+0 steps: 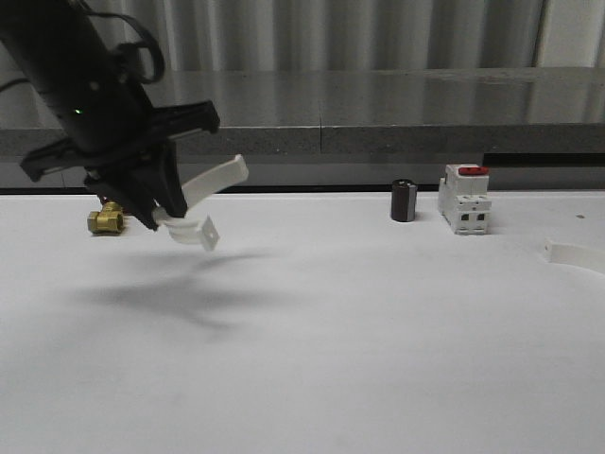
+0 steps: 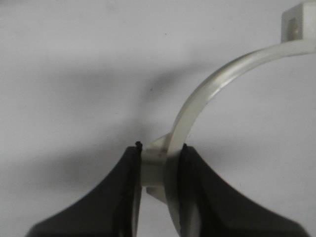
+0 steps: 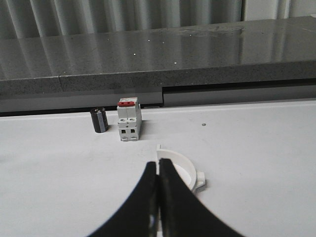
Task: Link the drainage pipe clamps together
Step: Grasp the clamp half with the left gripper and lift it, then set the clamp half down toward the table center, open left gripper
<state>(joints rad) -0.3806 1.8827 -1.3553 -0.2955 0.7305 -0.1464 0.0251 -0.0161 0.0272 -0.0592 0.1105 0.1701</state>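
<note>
One drainage pipe clamp (image 1: 216,178), a white half-ring with a flat tab at its end, hangs in the air over the table's left side. My left gripper (image 1: 165,213) is shut on its base. The left wrist view shows the black fingers (image 2: 190,173) pinching the band's lower end, and the clamp (image 2: 217,79) arcs away from my left gripper (image 2: 160,158). The other drainage pipe clamp (image 1: 572,253) lies on the table at the far right. In the right wrist view this clamp (image 3: 183,159) lies just beyond my right gripper (image 3: 159,165), whose fingers are pressed together with nothing between them.
A white breaker block with a red top (image 1: 463,199) and a small black cylinder (image 1: 404,200) stand at the back right, and the right wrist view shows the block (image 3: 129,119) and cylinder (image 3: 99,120) too. A brass fitting (image 1: 104,220) sits back left. A grey ledge (image 1: 378,137) borders the table's far edge.
</note>
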